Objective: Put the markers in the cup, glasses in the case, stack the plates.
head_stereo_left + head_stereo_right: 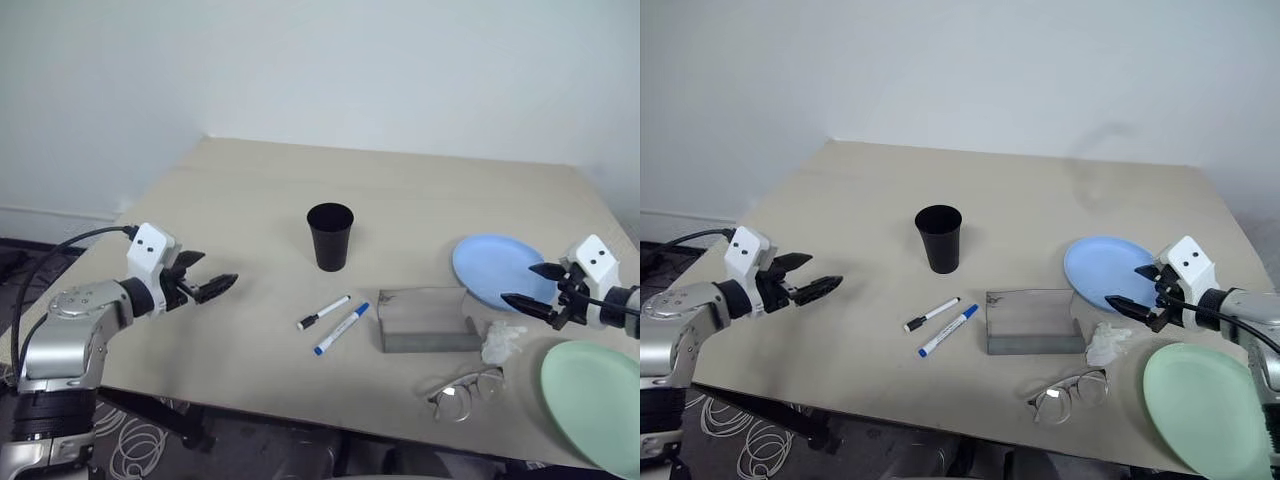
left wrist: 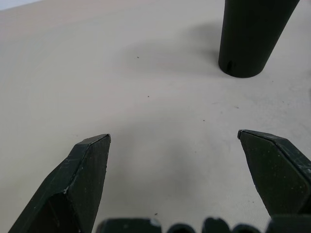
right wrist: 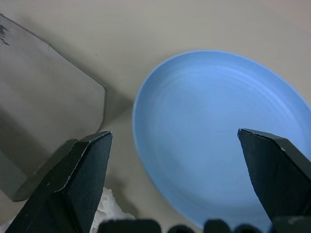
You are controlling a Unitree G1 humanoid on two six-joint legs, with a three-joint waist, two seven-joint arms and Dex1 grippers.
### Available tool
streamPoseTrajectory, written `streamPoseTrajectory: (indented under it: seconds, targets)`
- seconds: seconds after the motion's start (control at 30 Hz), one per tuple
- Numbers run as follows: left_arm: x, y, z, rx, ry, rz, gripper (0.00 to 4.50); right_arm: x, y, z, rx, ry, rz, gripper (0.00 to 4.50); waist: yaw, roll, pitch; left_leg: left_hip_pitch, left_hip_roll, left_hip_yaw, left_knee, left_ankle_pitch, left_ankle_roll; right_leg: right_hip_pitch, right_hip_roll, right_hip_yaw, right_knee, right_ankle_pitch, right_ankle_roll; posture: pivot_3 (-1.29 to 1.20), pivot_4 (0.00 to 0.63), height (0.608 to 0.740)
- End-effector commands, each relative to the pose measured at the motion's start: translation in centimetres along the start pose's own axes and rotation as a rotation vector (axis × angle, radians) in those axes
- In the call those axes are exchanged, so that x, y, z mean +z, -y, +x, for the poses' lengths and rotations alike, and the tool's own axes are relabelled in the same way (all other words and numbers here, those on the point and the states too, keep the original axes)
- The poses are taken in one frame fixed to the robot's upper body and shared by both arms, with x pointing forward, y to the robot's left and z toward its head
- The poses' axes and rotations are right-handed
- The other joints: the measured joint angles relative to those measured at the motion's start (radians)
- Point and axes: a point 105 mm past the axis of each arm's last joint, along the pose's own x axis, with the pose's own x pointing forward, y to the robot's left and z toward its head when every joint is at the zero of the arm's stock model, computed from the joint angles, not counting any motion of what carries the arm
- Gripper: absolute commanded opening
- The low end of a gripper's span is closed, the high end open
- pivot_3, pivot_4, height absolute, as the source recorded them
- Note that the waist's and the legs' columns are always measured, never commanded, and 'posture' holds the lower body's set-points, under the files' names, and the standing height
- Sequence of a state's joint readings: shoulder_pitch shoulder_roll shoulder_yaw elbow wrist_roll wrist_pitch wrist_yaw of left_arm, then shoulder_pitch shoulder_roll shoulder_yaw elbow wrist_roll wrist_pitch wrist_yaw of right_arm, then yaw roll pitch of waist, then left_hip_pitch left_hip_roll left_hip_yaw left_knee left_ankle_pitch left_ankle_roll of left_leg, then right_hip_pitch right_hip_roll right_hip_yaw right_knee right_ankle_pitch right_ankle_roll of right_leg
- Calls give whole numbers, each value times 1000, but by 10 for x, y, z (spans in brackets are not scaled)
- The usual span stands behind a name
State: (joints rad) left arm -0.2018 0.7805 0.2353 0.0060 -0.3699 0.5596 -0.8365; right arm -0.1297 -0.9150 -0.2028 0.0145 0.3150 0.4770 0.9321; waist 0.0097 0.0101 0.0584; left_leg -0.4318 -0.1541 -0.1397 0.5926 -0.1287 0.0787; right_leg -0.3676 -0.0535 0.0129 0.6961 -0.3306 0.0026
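My left gripper point(image 1: 210, 283) hangs over the left part of the pale beige bench point(image 1: 250, 200), its two black fingers spread wide with nothing between them, and it points toward the black tapered plastic cup point(image 1: 330, 236), which stands upright near the middle of the bench, well apart from me. My right gripper point(image 1: 528, 285) is just as wide and empty, poised above the near edge of the round light blue plate point(image 1: 495, 268) on the right side. The round mint green plate point(image 1: 595, 405) lies apart from the blue one, nearer to me at the bench's right front corner. In front of the cup lie the two slim white markers side by side, the black-capped marker point(image 1: 323, 312) and the blue-capped marker point(image 1: 341, 329), both angled alike. Just right of them sits the flat grey rectangular case point(image 1: 428, 320), close beside the blue plate. A crumpled white tissue point(image 1: 502, 341) rests at the case's right front corner, and the thin wire-framed glasses point(image 1: 467, 393) lie in front of the case, near the bench's front edge.
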Motion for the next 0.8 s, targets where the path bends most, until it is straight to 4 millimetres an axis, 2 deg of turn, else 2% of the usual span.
streamPoseTrajectory:
  seconds: [0.03,0.27,0.5,0.67,0.8]
  targets:
    - [17,-9,-6,34,46,38,4457,14,5,-1,-27,53,-36,4500,0,0,0,0,0,0,0,0,0,0,0,0,0,0,0,0,0,722]
    - [21,-16,0,34,52,39,4457,6,7,-12,-76,61,-13,4500,3,0,0,0,0,0,0,0,0,-1,0,0,1,0,1,0,0,722]
    - [23,-14,7,14,51,50,4457,-7,13,-28,-128,43,10,4500,0,1,-1,0,0,1,0,0,0,-1,0,1,1,0,1,0,0,722]
    - [29,-9,15,-7,67,56,4457,-12,24,-37,-172,23,28,4500,0,1,-1,0,0,1,0,0,0,-1,0,1,1,-1,2,0,0,722]
    - [33,-3,15,-34,77,73,4457,-22,40,-47,-240,-19,38,4500,0,1,-1,0,0,1,0,0,0,-1,0,1,1,-1,3,0,0,722]
